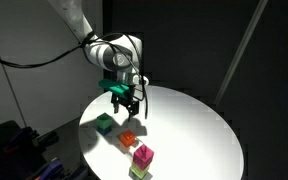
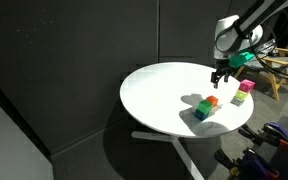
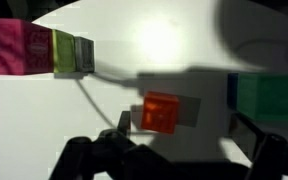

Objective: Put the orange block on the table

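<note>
Fingers (image 3: 89,158) of our hand (image 3: 174,160) stand spread and empty over the orange block (image 3: 164,111); on the surface (image 1: 194,120), a skewed descent risks nudging it away.

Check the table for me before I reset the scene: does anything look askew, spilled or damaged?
Nothing looks spilled or damaged. The orange block, green cube and pink cube all sit upright. The one thing that stands out is that the pink cube is close to the rim of the table.

Arm (image 1: 79,25) reaching down from above, gripper (image 1: 124,106) pointing downward, jaws apart, empty
</note>
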